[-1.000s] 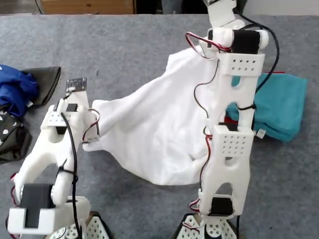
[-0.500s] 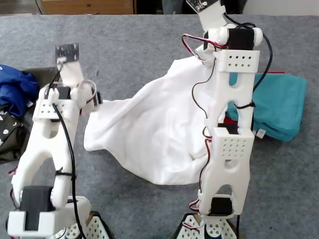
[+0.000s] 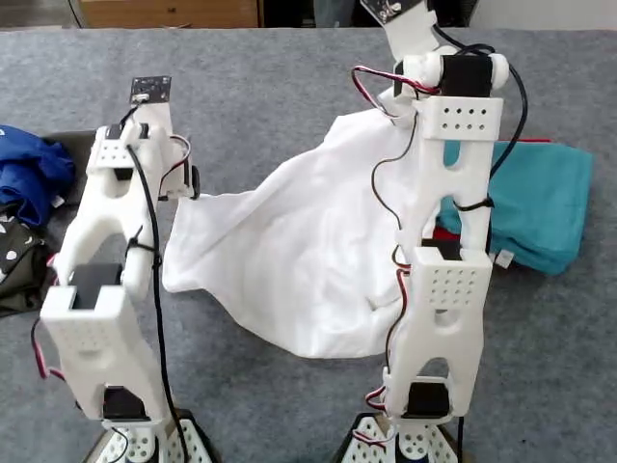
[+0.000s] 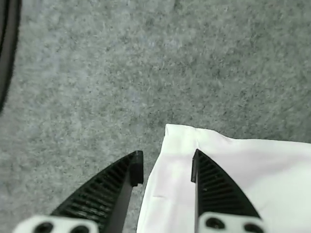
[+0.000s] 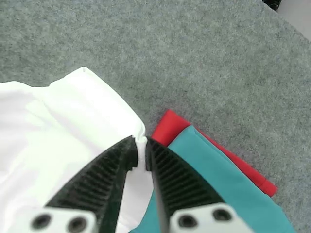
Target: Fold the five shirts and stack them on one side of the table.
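Rumpled white shirt (image 3: 289, 260), spread loosely on grey table (image 3: 241, 87)

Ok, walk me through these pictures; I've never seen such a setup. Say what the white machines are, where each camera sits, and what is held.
The white machines are two small robot arms, a left arm and a right arm, side by side at a grey table. One picture looks down from above; the other two come from cameras on each arm's wrist, looking past its black fingers. A white shirt lies spread between the arms. The right gripper pinches its edge, beside a folded teal shirt lying on a red shirt. The left gripper is open, its fingers either side of another corner of the white shirt. A blue shirt and dark clothes lie on the left arm's side.
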Robot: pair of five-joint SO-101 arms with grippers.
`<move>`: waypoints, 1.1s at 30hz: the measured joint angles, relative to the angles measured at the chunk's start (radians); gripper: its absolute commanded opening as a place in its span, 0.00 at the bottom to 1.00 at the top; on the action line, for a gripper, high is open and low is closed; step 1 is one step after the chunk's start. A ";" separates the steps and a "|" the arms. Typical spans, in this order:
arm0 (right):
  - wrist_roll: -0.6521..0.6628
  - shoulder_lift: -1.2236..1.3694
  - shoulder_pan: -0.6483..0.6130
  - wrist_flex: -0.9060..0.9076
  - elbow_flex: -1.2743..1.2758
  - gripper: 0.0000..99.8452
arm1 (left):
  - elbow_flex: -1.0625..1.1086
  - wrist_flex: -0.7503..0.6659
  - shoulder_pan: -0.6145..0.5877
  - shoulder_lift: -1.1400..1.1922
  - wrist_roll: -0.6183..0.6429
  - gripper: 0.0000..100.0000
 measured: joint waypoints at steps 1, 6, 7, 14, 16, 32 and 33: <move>0.000 0.000 0.000 0.000 0.000 0.01 | -0.035 0.025 -0.002 0.025 -0.002 0.19; 0.000 0.000 0.000 0.000 0.000 0.01 | -0.152 0.107 -0.003 0.103 -0.002 0.19; 0.000 0.000 0.000 0.000 0.000 0.01 | -0.164 0.109 -0.003 0.112 -0.002 0.19; 0.000 0.000 0.000 0.000 0.000 0.01 | -0.212 0.117 -0.005 0.160 -0.002 0.27; 0.002 0.000 0.000 0.000 0.000 0.01 | -0.233 0.115 -0.005 0.173 -0.002 0.27; 0.002 0.000 0.000 0.000 0.000 0.01 | -0.287 0.144 -0.008 0.279 -0.008 0.21; 0.002 0.000 0.000 0.000 0.000 0.01 | -0.288 0.144 -0.008 0.285 -0.008 0.18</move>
